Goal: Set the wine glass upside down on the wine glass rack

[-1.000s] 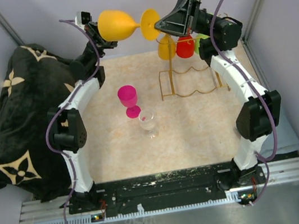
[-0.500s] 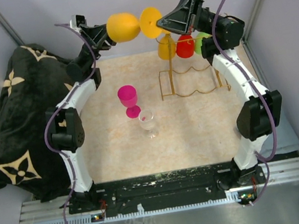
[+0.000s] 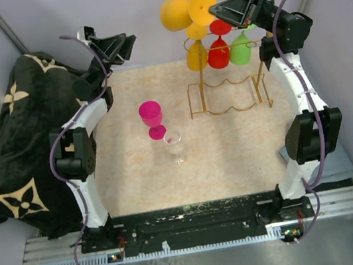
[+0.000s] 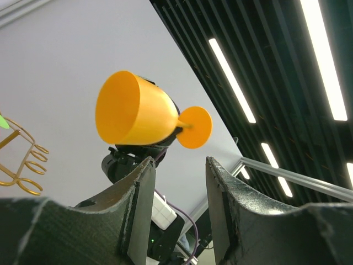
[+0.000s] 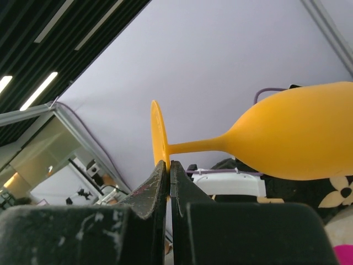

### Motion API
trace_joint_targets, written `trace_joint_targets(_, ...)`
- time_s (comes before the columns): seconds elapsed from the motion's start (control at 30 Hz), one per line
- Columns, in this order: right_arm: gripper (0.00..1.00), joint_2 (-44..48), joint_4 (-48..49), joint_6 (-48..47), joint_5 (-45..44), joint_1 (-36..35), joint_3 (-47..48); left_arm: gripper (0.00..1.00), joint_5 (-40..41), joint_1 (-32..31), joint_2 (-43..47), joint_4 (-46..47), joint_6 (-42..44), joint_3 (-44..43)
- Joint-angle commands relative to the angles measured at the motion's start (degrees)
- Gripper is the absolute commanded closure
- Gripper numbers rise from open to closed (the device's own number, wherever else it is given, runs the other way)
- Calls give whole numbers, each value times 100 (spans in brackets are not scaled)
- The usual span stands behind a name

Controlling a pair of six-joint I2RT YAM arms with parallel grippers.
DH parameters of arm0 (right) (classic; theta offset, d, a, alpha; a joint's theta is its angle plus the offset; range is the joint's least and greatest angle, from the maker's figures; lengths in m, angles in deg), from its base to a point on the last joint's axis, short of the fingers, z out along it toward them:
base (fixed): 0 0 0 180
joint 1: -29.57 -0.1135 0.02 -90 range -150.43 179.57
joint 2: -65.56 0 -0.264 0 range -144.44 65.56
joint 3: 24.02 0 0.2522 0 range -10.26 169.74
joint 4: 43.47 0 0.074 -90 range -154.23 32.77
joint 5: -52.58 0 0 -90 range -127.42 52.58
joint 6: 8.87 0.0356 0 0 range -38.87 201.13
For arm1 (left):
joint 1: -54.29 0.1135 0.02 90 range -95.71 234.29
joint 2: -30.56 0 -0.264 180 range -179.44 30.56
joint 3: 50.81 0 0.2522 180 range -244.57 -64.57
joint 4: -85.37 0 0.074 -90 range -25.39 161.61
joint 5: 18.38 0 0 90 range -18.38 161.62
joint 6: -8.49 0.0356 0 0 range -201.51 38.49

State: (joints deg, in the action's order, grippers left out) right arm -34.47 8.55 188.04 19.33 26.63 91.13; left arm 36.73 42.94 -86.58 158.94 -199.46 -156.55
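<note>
Orange wine glass (image 3: 176,13), foot edge pinched by right gripper (image 3: 213,11).

Robot lab test cell, not a home. I'm driving from inside a boxed enclosure: plain pale grey wall panels (image 3: 109,2) on the left, right and far sides, with bare aluminium frame posts (image 3: 2,25) in the far corners. A slotted aluminium rail (image 3: 199,235) runs along the near edge, and the white-and-black left arm (image 3: 84,187) and right arm (image 3: 295,93) are bolted to it. The work surface is a beige speckled mat (image 3: 234,157). A black blanket with beige flower print (image 3: 10,145) is dumped over the left side. My wrist views show an industrial black slatted ceiling (image 4: 287,33) with long strip lights (image 4: 231,80).
</note>
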Motion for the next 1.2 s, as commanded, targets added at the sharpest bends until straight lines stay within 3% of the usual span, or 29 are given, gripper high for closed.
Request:
trace_joint_targets(0.0, 100, 281, -45, -190, -153, 375, 335, 52, -201, 80, 287, 562, -375, 58)
trace_joint_targets(0.37, 100, 135, -2227, -1896, -68, 1574, 999, 53, -527, 195, 437, 439, -232, 233)
trace_joint_targets(0.57, 100, -191, -2773, -2517, -76, 1747, 1253, 53, -685, 198, 511, 279, -123, 194)
trace_joint_targets(0.77, 100, -444, -4286, -3767, -204, 1815, 1845, 53, -753, 204, 553, 96, 7, 236)
trace_joint_targets(1.17, 100, -1094, -4587, -3833, -406, 2306, 2147, 53, -835, 204, 535, -82, 145, 201)
